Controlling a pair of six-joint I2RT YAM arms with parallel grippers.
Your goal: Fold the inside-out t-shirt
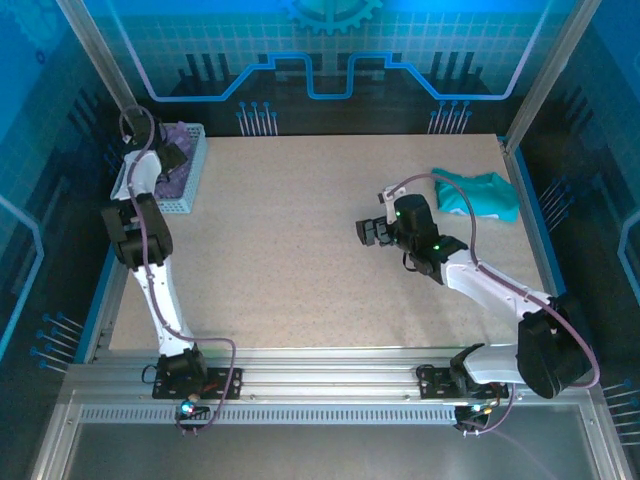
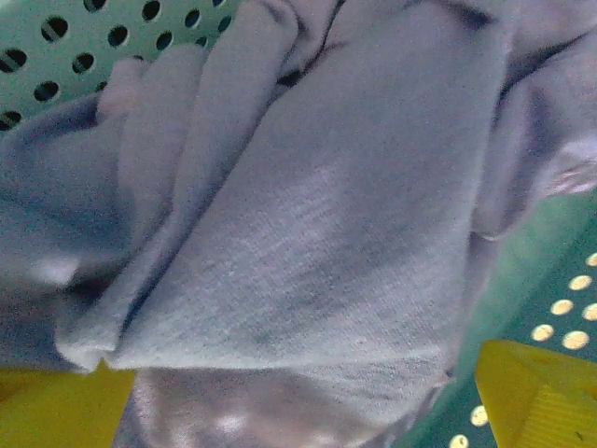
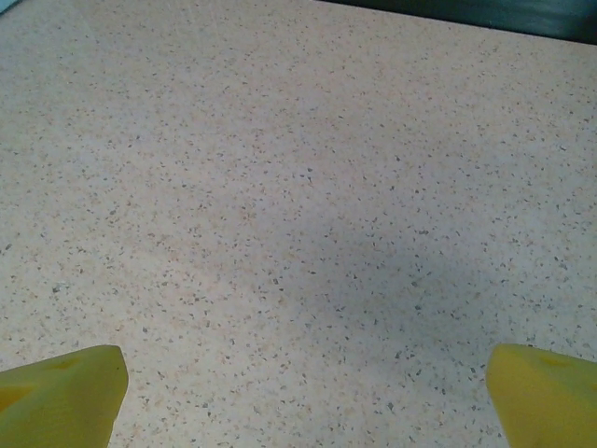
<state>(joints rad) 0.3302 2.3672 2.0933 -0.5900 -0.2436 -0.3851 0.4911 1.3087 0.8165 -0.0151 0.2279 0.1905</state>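
Speckled beige tabletop (image 1: 300, 260) is where the fold has to happen. From the arm bases at the bottom of the top view up to mid-frame it's just bare surface. Next out is the right gripper (image 1: 368, 232), right of centre and pointing left. In its wrist view the yellow fingertips (image 3: 61, 392) sit at the two bottom corners, spread wide with only table between them, so it's released and carrying nothing. Farther up, at the upper left of the top view, the left gripper (image 1: 172, 152) is down in the pale blue perforated basket (image 1: 196, 190). That's where the inside-out t-shirt (image 1: 182, 132) sits: a lavender wad, all in the basket, none on the table. Left wrist view has its fingers (image 2: 536, 397) at the bottom corners, spread apart, with bunched cloth directly ahead and between them. I read that as straddling, not pinching. I can't read a long axis on a wad. The main fold ridge runs lower left to upper right in that view, diagonal to the closing line, so a close should catch several layers. My call: the left arm owns the grab, and the right is well apart, most of the table away. Teal garment (image 1: 480, 195) at far upper right is not ours.
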